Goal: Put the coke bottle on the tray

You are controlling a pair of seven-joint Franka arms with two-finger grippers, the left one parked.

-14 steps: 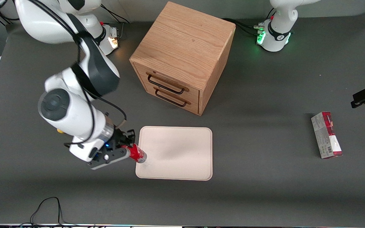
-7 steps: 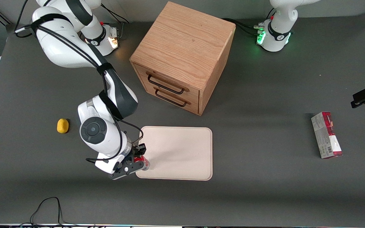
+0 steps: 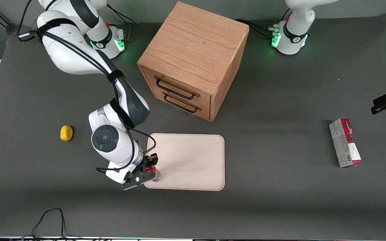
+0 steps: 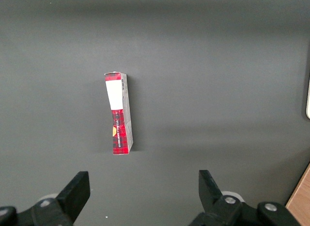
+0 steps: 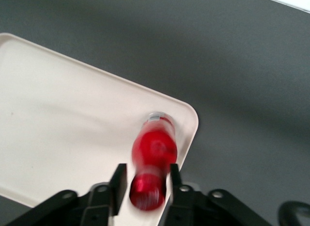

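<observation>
The small red coke bottle [image 3: 154, 174] is on the cream tray [image 3: 193, 160], at the tray's corner nearest the front camera on the working arm's end. In the right wrist view the coke bottle [image 5: 154, 148] appears cap-first, with its clear base on the tray [image 5: 58, 114] close to the rounded rim. My gripper [image 3: 148, 169] is straddling the bottle. In the wrist view the gripper [image 5: 147, 170] is open, with a thin gap showing between each finger and the red cap. The bottle looks smeared while the fingers look crisp.
A wooden two-drawer cabinet [image 3: 193, 57] stands farther from the front camera than the tray. A yellow lump [image 3: 66, 133] lies beside the working arm. A red-and-grey carton [image 3: 345, 143] lies toward the parked arm's end. A black cable [image 3: 50, 217] loops near the front edge.
My arm swung the bottle from beside the tray's edge to over its near corner and brought it down. The yellow lump came into view. The fingers have let go of the bottle.
</observation>
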